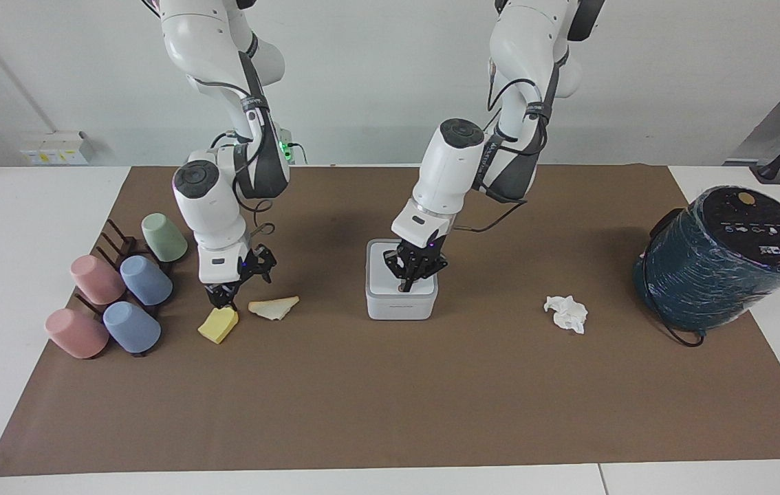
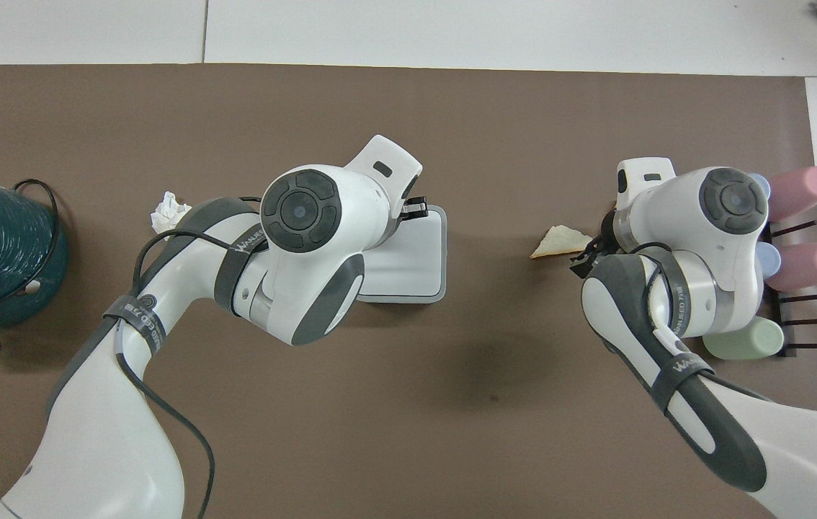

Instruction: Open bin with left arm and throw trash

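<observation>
The white square bin (image 1: 400, 307) stands mid-mat with its lid down. My left gripper (image 1: 408, 280) is shut, its tips pressed onto the lid where the orange dot was; in the overhead view the bin (image 2: 424, 268) is half covered by that arm, with the left gripper (image 2: 416, 209) at the lid's edge farther from the robots. My right gripper (image 1: 232, 293) is open and low over the yellow block (image 1: 217, 325), one tip at the block's end. The bread-like slice (image 1: 274, 307) lies beside it. The crumpled tissue (image 1: 567, 313) lies toward the left arm's end.
A big teal wrapped cylinder (image 1: 723, 258) leans at the left arm's end of the mat. Several pastel cups (image 1: 118, 295) lie on a dark rack beside the right gripper. The brown mat (image 1: 390, 399) stretches farther from the robots than the bin.
</observation>
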